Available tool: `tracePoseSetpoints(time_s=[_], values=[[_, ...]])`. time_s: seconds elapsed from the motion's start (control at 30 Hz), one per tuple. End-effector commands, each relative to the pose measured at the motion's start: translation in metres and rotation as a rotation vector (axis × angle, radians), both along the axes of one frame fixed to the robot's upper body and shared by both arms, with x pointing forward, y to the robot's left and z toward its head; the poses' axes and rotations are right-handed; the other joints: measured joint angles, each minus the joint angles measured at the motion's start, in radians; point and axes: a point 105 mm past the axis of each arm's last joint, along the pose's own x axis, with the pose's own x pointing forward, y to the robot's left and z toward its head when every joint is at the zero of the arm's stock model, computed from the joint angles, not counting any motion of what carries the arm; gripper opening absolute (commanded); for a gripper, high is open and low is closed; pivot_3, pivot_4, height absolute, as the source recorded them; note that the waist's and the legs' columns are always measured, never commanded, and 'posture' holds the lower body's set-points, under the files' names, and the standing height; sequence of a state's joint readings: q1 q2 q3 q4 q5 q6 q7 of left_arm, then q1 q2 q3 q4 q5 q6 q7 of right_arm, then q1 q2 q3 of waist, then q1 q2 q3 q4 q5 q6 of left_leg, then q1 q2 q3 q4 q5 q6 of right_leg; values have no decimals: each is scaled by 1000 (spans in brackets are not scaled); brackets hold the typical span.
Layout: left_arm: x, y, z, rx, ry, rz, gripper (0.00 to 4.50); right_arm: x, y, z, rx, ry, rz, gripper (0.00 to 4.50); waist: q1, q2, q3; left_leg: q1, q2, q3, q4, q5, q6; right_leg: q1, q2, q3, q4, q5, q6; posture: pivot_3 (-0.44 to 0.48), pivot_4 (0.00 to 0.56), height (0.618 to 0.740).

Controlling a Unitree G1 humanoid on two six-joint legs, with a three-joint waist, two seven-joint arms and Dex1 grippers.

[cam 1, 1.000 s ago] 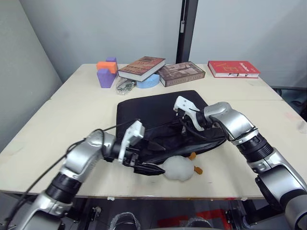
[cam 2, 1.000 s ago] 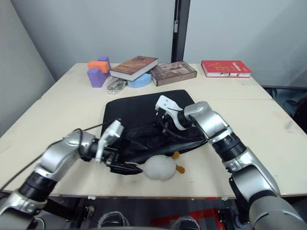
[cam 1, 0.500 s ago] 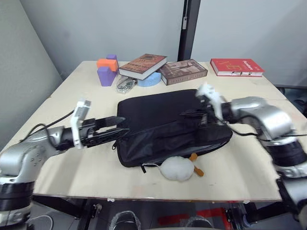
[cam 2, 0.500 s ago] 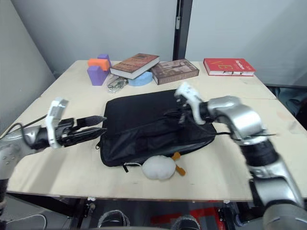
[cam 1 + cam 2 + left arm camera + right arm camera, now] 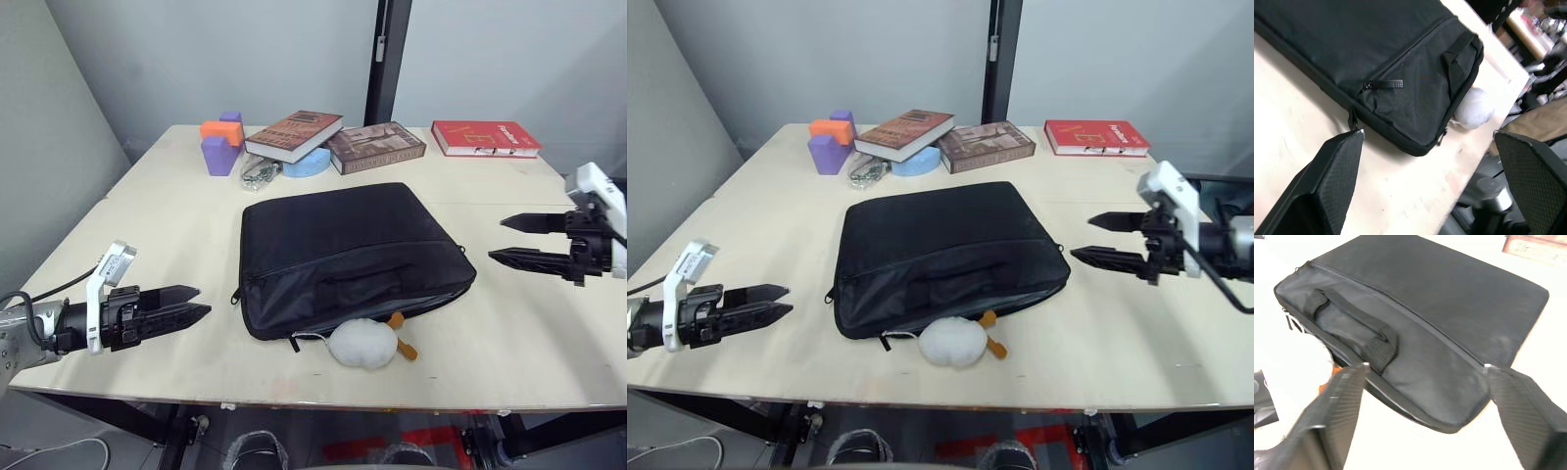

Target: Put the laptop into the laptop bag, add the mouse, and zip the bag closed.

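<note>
Lying flat at the middle of the large pale wooden table (image 5: 176,211), the flat black fabric laptop bag (image 5: 343,245) shows its front pocket and black strap handle (image 5: 1356,328) toward the robot, and its long zip line looks drawn shut in both wrist views, though the near edge cannot be judged fully. Neither a silver laptop nor a flat white mouse can be made out on the tabletop, so both are judged to be inside the bag. Three hardback books (image 5: 382,147) and a few purple and orange foam blocks (image 5: 217,145) sit along the far edge, well apart from the bag. A fluffy white egg-shaped toy with orange feet (image 5: 367,345) touches the bag's near edge; it is not part of the task. The left gripper (image 5: 186,304) hangs over the table on the bag's left, fingers released and empty; the right gripper (image 5: 514,240) hangs on the bag's right, fingers likewise spread and holding nothing. The task appears complete or nearly so. To finish well, check the small zip pull (image 5: 1386,84) at the bag's corner; if any gap remains, pin the bag with one gripper and draw the pull along the seam with the other.
</note>
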State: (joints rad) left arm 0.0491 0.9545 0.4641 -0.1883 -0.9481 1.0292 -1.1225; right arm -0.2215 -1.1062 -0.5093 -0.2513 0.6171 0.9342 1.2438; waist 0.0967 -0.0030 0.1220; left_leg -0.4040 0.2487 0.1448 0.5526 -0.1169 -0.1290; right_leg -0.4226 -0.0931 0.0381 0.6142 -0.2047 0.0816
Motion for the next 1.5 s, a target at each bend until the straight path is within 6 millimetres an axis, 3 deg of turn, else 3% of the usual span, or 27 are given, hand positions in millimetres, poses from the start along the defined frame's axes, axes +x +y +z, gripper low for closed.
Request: tracePoseSetpoints(time_s=[0.03,0.13,0.23,0.4,0.63,0.7,1.03,1.17,1.3,1.5], values=[[0,-10,-19,-14,116,-3,4460,-15,9,27,19,-104,79,4478,0,0,0,0,0,0,0,0,0,0,0,0,0,0,0,0,150,740],[11,-18,-30,-102,200,25,4460,-32,41,34,23,-126,241,4478,1,1,0,0,0,0,1,0,1,0,0,0,1,0,0,0,150,740],[17,-30,-35,-162,262,12,4460,-40,58,32,10,-127,308,4478,2,1,0,0,1,0,2,0,1,0,0,0,3,0,0,0,150,740],[31,-45,-53,-171,317,22,4460,-39,63,36,22,-151,295,4478,4,1,0,0,-1,-1,6,0,2,3,-1,0,3,0,0,0,150,740],[35,-75,-69,-142,350,-63,4460,-39,64,37,11,-155,284,4478,9,0,0,1,-1,-1,6,0,2,4,-1,0,3,0,0,0,150,740],[46,-74,-72,-121,314,-30,3581,-37,63,36,2,-149,272,4500,10,1,0,0,-1,-1,6,0,2,4,-1,0,3,0,0,0,150,740],[57,-35,-61,-61,248,30,135,-26,55,28,8,-126,224,4500,1,0,0,0,-1,-2,6,0,2,3,-1,0,3,0,0,0,150,740],[66,-23,-65,-12,261,61,135,-22,56,28,19,-126,228,4500,1,0,0,0,-1,-2,5,0,2,3,-1,-1,2,0,0,0,150,740],[62,-12,-61,23,274,-15,135,-17,59,18,3,-86,248,4500,-2,0,0,0,0,-2,5,0,2,3,-1,-1,3,0,0,0,150,740],[69,33,-68,223,315,-20,135,-6,66,1,38,-33,259,4500,0,0,0,1,-1,-2,5,0,2,4,-1,-1,3,0,0,0,150,740]])
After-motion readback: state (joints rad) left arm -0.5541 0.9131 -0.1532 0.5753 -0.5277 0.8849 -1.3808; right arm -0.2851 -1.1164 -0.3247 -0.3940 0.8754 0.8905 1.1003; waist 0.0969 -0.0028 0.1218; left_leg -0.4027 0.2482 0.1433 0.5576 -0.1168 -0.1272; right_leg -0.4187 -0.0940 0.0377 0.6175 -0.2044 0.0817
